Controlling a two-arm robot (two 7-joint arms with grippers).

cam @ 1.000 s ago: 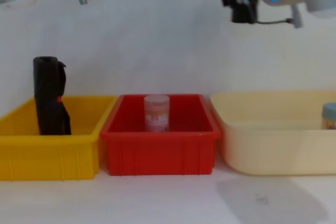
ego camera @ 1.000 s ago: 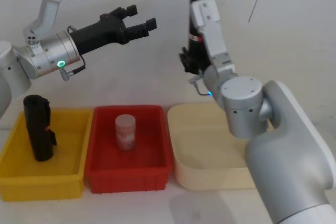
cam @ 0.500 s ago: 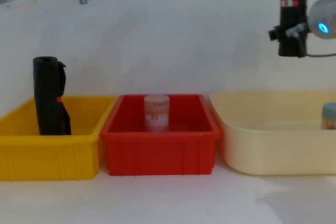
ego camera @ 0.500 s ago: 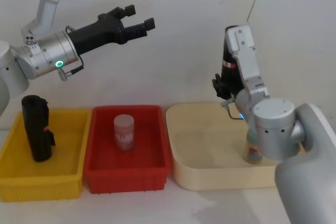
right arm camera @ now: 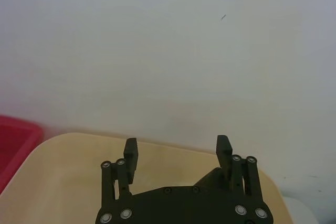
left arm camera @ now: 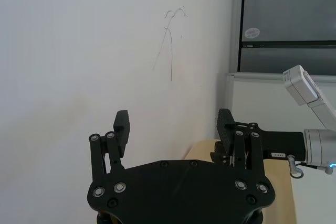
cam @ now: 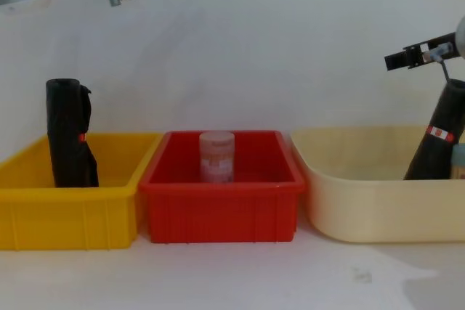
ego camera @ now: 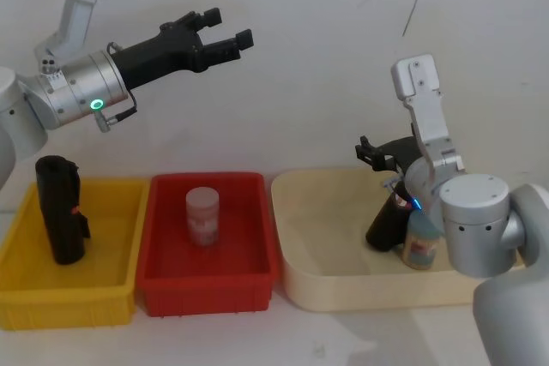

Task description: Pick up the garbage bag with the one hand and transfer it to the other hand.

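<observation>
The garbage bag, a black roll with a red-and-white label, leans tilted inside the cream tray, beside a small jar. In the chest view the garbage bag slants up out of the cream tray. My right gripper hovers just above the bag's top end, open, with nothing between its fingers. My left gripper is held high over the red bin, open and holding nothing; the left wrist view shows its fingers spread apart.
A second black roll stands upright in the yellow bin at the left. A pale lidded jar stands in the red bin in the middle. The three containers sit side by side against a white wall.
My right arm swung right and down with the garbage bag, then let go of it. The bag now leans in the cream tray. The left arm has not moved.
</observation>
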